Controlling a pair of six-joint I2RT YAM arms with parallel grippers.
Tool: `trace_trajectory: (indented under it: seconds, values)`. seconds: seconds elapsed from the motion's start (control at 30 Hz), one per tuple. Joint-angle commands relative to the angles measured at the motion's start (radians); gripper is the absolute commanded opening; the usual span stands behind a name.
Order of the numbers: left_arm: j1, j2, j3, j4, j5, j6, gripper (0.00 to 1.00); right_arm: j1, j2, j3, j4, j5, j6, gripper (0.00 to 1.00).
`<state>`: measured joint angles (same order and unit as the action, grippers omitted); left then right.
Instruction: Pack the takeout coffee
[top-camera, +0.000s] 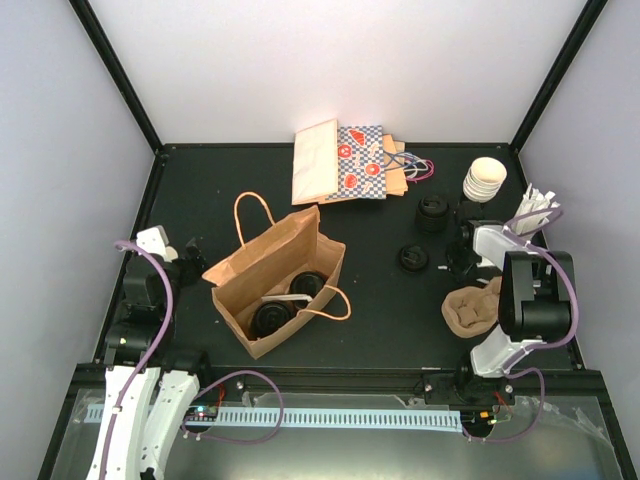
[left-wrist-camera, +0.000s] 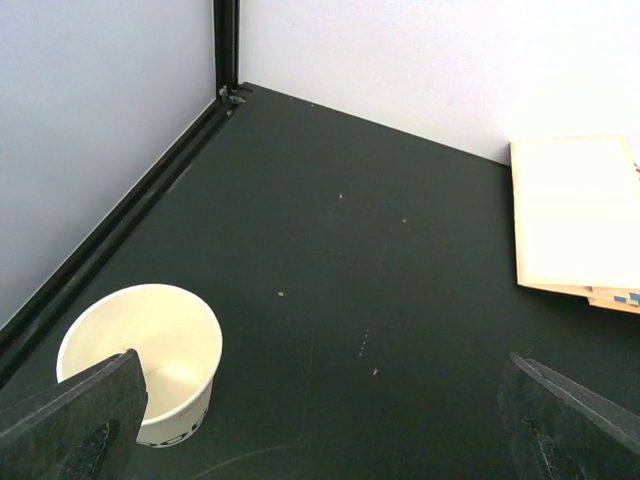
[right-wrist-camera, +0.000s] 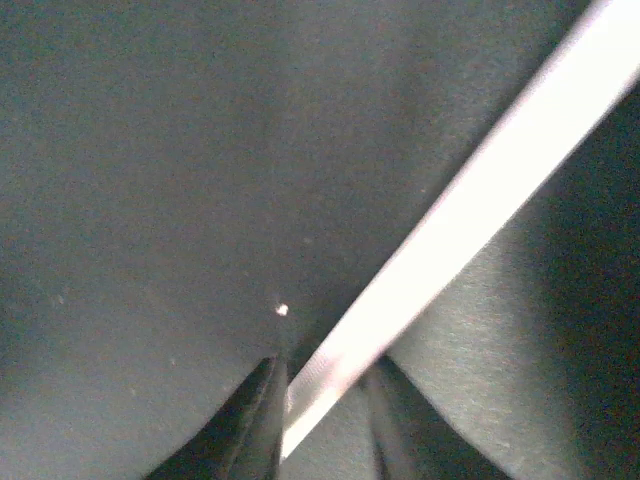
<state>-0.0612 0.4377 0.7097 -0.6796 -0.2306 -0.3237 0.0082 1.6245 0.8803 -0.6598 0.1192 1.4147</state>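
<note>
The left hand (left-wrist-camera: 320, 405) is spread wide and grips nothing. It is held high at the left edge of the bench (top-camera: 380, 300), and between its dark fingers (left-wrist-camera: 75, 420) only bare surface shows. An empty white cup (left-wrist-camera: 145, 355) with no lid stands upright just beside its left finger. The right hand (right-wrist-camera: 322, 390) is over the right side of the bench with its fingers drawn close together around a thin white strip (right-wrist-camera: 470, 200). The strip runs up and away to the right. That view is blurred, but the strip seems pinched between the fingers. The takeout coffee (top-camera: 270, 318) stands inside the open brown paper bag (top-camera: 250, 262) at the middle of the bench, and only its black lid shows from above. A second lidded cup (top-camera: 308, 285) stands just beside it in the same bag. A loose black lid and a stack of black lids (top-camera: 413, 258) lie near the right hand. A stack of cream cups (top-camera: 484, 178) stands at the back right, and a cardboard cup carrier (top-camera: 470, 310) lies beside the right arm. Flat folded bags (top-camera: 340, 160) lie at the back.
</note>
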Motion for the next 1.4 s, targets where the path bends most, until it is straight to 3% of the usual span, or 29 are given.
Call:
trace_trajectory:
  seconds: [0.0,0.1,0.33,0.7,0.87,1.1,1.2,1.37]
  values:
    - [-0.006,-0.006,0.001,0.024,-0.001,0.013,0.99,-0.016,0.071,0.022,0.007,-0.012,0.008,0.15]
    - [-0.006,-0.005,0.001,0.023,-0.004,0.013,0.99,-0.017,0.064,0.001,0.027,-0.023,0.009,0.02]
    - [-0.006,0.003,0.003,0.023,-0.003,0.013,0.99,-0.001,-0.03,-0.043,-0.006,-0.093,-0.001,0.01]
    - [-0.005,0.015,0.005,0.022,-0.003,0.012,0.99,0.048,-0.432,-0.163,-0.009,-0.18,0.152,0.01]
    - [-0.006,0.022,0.007,0.017,-0.005,0.011,0.99,0.125,-0.482,-0.105,-0.026,-0.248,0.206,0.01]
    - [-0.006,0.016,0.006,0.015,-0.018,0.012,0.99,0.383,-0.552,0.088,-0.057,-0.305,0.221,0.01]
    - [-0.005,0.014,0.007,0.014,-0.023,0.011,0.99,0.551,-0.595,0.213,-0.025,-0.215,0.143,0.01]
    - [-0.005,0.021,0.007,0.017,-0.012,0.018,0.99,0.745,-0.549,0.392,0.161,-0.314,-0.385,0.01]
